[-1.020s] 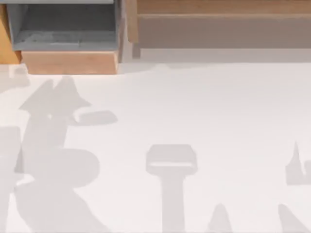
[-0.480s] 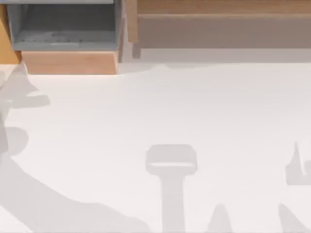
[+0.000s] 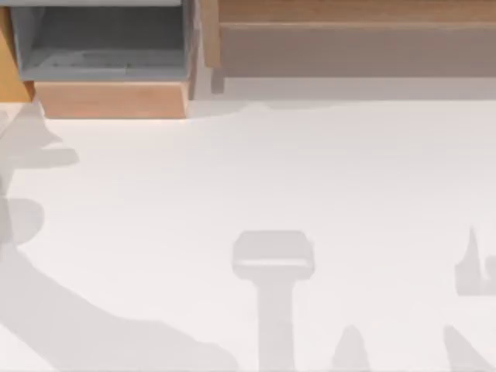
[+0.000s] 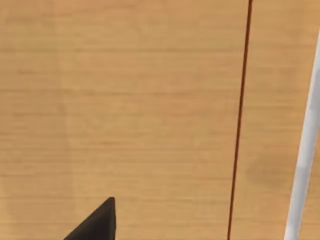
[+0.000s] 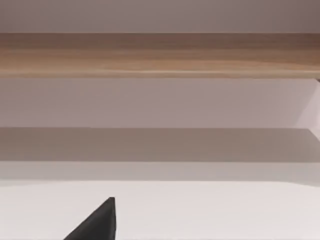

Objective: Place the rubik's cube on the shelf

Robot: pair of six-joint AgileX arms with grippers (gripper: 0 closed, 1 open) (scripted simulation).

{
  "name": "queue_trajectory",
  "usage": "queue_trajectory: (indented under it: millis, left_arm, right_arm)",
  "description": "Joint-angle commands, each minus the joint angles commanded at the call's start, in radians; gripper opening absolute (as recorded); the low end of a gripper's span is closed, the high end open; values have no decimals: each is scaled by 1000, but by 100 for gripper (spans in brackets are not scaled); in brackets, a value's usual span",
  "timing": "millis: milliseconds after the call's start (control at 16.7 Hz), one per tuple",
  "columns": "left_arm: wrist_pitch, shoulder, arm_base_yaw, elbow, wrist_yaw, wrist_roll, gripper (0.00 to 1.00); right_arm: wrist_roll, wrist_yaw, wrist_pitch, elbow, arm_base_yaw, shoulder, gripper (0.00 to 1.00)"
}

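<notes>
the shelf [image 3: 349,11] runs along the upper right of the top view, from just left of centre to the right edge. its light-brown ledge lies at the very top of the frame and its grey-brown front panel [image 3: 356,50] sits directly below. just beside it, in the upper left, stands a smaller wooden box [image 3: 108,99] with a grey interior, and a narrow gap separates the two. the white table [image 3: 310,170] spreads below both. it carries soft grey shadows: a broad arm-shaped one [image 3: 77,325] sweeps from the left edge to the lower left, a t-shaped one [image 3: 273,256] lies at lower centre, and pointed ones [image 3: 473,267] lie at the lower right.

in the left wrist view the left gripper [image 4: 97,222] appears as a single dark pointed tip, held close over a light-brown wooden surface [image 4: 125,100] with fine grain. a thin dark-red line [image 4: 240,125] crosses that wood and a pale strip [image 4: 305,150] borders it. i cannot tell which piece of furniture this wood belongs to. whether this claw is spread or pressed together cannot be told.

in the right wrist view the right gripper [image 5: 97,222] also appears as one dark tip, low over the white table [image 5: 200,210] and aimed level at the shelf [image 5: 160,55]. the wooden ledge runs straight across with the shaded panel [image 5: 160,145] under it, well apart from the tip. this claw's state cannot be told either.
</notes>
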Motion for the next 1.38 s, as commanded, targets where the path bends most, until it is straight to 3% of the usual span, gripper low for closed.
queue_trajectory:
  millis: [480,1260,1380]
  left_arm:
    - [-44,41,-16,86,-16,0,100]
    - [-44,41,-16,86,-16,0,2]
    - [-44,41,-16,86,-16,0,0]
  right_arm:
    - [0,0,0,0,0,0,100]
    - [0,0,0,0,0,0,100]
    - [0,0,0,0,0,0,100]
